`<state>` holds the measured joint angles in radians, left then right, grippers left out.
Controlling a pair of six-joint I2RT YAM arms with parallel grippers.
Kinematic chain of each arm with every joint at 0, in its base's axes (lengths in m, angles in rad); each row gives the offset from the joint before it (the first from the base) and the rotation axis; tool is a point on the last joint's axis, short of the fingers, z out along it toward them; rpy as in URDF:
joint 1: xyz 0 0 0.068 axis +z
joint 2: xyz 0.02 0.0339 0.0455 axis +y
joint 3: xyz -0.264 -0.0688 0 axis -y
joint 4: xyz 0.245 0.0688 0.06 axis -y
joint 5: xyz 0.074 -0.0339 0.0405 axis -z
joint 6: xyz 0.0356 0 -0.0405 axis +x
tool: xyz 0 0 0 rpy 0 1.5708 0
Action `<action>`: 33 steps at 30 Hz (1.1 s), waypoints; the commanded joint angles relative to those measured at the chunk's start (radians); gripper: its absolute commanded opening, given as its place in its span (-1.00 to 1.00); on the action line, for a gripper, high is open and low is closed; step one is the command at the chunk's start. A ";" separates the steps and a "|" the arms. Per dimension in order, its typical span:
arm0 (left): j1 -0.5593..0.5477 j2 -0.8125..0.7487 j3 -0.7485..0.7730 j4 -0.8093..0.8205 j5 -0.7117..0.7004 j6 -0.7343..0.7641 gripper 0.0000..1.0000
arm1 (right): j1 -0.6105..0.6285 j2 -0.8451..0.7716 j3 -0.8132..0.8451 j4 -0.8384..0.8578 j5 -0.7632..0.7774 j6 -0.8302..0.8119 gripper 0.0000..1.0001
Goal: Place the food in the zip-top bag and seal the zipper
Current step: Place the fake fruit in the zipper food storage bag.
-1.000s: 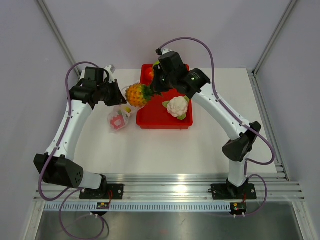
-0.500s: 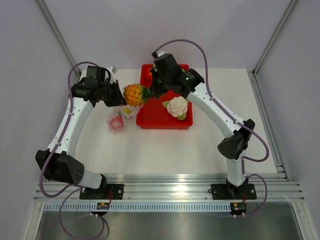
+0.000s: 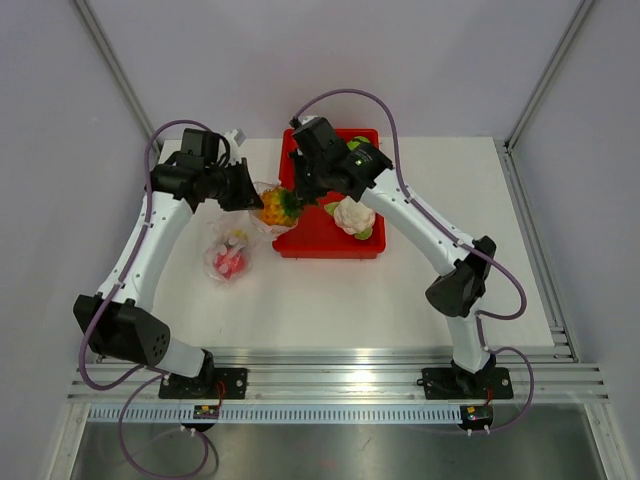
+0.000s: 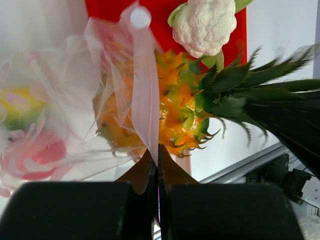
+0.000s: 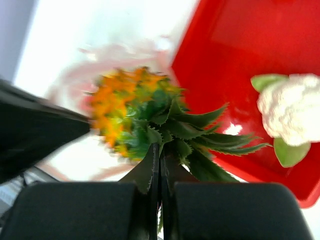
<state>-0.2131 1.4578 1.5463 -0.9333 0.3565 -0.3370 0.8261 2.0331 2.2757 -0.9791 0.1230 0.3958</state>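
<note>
Pineapple (image 5: 126,114) — leaves between right fingers (image 5: 142,176)

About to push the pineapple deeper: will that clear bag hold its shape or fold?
Probably floppy: the zip-top bag is thin, crinkled film, held only where the left gripper pinches its edge. It will likely drape over the pineapple rather than stay open. It looks light, so a push may drag it.

surface (image 3: 330,290): white, matt, rectangular | walls (image 3: 300,60): plain pale lilac-grey on three sides | frame posts (image 3: 115,65): slanted aluminium bars at both far corners | rail (image 3: 340,362): ribbed aluminium along near edge, bright glare at centre | metal sheet (image 3: 350,450): grey, below rail, dull reflections | light: even, soft shadows
</note>
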 commanded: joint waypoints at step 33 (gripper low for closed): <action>-0.039 -0.016 0.086 0.070 0.107 -0.007 -1.00 | 0.122 0.059 -0.039 0.138 -0.108 0.057 -1.00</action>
<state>-0.2478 1.4624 1.5909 -0.9382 0.4126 -0.3286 0.9108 2.0731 2.2024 -0.8902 0.0582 0.4305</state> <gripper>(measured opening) 0.004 0.010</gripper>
